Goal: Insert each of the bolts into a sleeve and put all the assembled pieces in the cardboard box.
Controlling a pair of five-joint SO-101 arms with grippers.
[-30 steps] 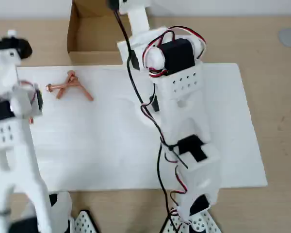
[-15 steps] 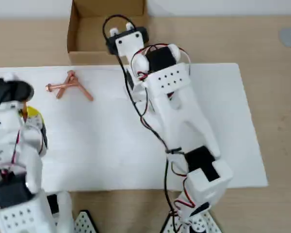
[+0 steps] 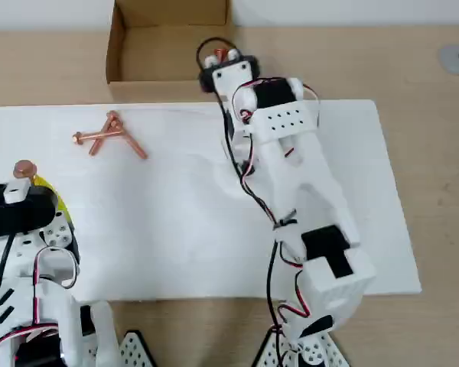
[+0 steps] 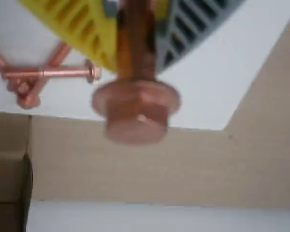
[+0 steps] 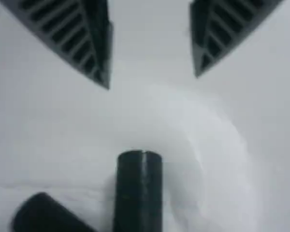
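One bolt sits clamped between the left jaws, head protruding.

A copper bolt is clamped between the left gripper jaws, its hex head sticking out past the tips. Three or four loose bolts lie crossed beyond those jaws, with the open cardboard box farther on. One black sleeve lies just beyond the gap of the right gripper jaws, a second sleeve beside it

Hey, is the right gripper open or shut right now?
Open. The right gripper has its fingers well apart with nothing between them, near two black sleeves.
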